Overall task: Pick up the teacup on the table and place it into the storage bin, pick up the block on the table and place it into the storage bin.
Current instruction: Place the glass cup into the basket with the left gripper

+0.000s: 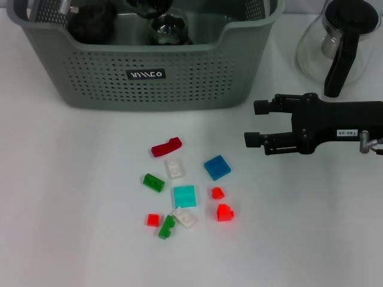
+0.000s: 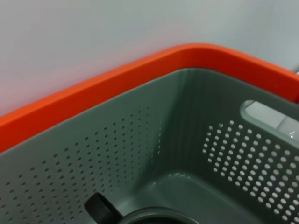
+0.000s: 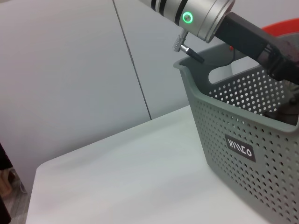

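Note:
The grey-green storage bin (image 1: 143,72) stands at the back of the white table. Inside it, behind the dipped front edge, sits a dark glass teacup (image 1: 169,28). My left gripper (image 1: 90,23) is over the bin, outside the head view; the left wrist view shows the bin's perforated wall (image 2: 140,154), an orange rim and the dark teacup. Several small blocks lie in front of the bin, among them a blue block (image 1: 216,167), a cyan block (image 1: 185,195) and a dark red block (image 1: 166,146). My right gripper (image 1: 251,123) hovers open to the right of the blocks, holding nothing.
A glass teapot (image 1: 338,42) with a black handle stands at the back right, behind my right arm. In the right wrist view the left arm (image 3: 201,14) reaches over the bin's rim (image 3: 196,88). An orange rim (image 2: 93,88) shows behind the bin.

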Robot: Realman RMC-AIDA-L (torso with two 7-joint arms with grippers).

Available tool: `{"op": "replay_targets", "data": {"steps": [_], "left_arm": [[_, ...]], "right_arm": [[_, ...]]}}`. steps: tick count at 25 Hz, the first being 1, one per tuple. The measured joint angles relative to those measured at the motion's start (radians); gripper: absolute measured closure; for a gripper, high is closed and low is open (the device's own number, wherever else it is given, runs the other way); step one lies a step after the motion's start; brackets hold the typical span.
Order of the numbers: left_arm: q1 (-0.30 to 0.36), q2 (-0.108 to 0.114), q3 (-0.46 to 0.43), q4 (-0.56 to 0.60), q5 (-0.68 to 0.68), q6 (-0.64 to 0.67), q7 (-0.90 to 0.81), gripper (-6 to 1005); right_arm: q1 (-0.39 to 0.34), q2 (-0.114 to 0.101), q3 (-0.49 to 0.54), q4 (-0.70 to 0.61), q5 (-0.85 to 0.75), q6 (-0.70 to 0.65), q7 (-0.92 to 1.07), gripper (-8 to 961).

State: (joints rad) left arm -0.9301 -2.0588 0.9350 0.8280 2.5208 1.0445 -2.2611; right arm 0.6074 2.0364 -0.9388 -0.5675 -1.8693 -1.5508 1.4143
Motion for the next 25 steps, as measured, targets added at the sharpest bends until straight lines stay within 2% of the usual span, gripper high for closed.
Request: {"op": "replay_targets", "data": {"steps": [10,16,19,22,25], "left_arm": [[-0.008,-0.011,0.009,-0.012,0.027,-0.012,-0.013,813],[-0.001,-0.012,-0.002,0.032,0.021,0.018,-0.028,558],[0.025,-0.012,-0.014,0.140,0.008,0.087,-0.047,451],[0.073,-0.013,-0.062,0.302,-0.078,0.228,-0.051,361],[0.146,-0.006,-0.129,0.461,-0.278,0.467,-0.003,306]], "right_arm": [[0.000,-0.001,-0.001,0.000,-0.010,0.002,0.000,85],[0.000,0.001,-0.001,0.000,-0.011,0.005,-0.007,84],[0.000,-0.001,-0.002,-0.001,-0.012,0.001,-0.009,84],[0.001,-0.008,-0.002,-0.008,-0.011,-0.012,-0.010,85],[0.008,-0.020,-0.002,-0.011,-0.021,-0.033,-0.010,85]]}}
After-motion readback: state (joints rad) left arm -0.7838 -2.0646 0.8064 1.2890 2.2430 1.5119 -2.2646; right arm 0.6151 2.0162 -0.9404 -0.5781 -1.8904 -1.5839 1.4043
